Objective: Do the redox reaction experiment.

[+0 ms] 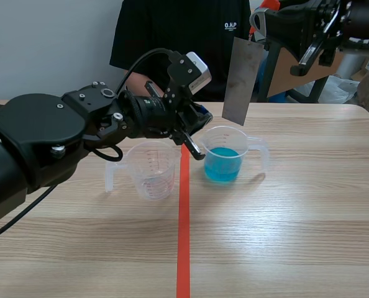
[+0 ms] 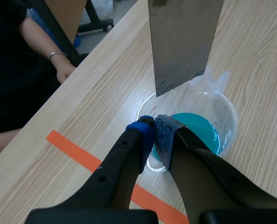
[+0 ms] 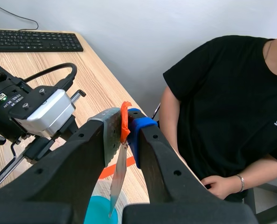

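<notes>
I note: dull grey flat metal plate (image 1: 241, 81), dark-speckled; turquoise liquid (image 1: 222, 164) in clear plastic beaker (image 1: 244, 138); pale wood-grain table (image 1: 309, 217).

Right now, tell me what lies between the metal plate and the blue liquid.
Nothing. In the left wrist view the metal plate hangs clear above the blue liquid, with only air between.

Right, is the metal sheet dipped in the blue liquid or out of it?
Out. The metal sheet hangs from the right gripper above the cup, its lower edge clear of the blue liquid.
</notes>
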Motion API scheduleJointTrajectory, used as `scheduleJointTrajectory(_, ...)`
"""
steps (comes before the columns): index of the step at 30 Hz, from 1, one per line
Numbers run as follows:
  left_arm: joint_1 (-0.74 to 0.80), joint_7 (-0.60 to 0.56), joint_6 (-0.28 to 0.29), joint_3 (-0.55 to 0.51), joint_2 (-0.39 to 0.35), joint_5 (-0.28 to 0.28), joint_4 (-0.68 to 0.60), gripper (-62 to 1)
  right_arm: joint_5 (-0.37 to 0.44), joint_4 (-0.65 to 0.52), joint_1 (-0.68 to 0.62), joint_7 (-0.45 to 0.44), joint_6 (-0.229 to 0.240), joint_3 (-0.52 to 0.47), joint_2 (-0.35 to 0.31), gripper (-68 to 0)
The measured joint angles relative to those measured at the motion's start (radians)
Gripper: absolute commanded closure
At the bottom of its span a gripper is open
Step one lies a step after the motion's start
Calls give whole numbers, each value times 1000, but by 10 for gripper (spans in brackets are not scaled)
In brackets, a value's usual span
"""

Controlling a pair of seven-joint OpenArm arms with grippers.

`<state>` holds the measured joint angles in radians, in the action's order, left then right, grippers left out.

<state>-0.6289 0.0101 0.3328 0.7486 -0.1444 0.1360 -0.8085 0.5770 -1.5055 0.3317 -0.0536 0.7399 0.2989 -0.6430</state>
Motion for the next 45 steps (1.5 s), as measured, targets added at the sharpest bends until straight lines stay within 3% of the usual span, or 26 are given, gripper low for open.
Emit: scheduleJointTrajectory(45, 0, -12, -7, 0, 23, -1, 35, -40, 0, 0, 0, 0, 0, 0, 0, -13)
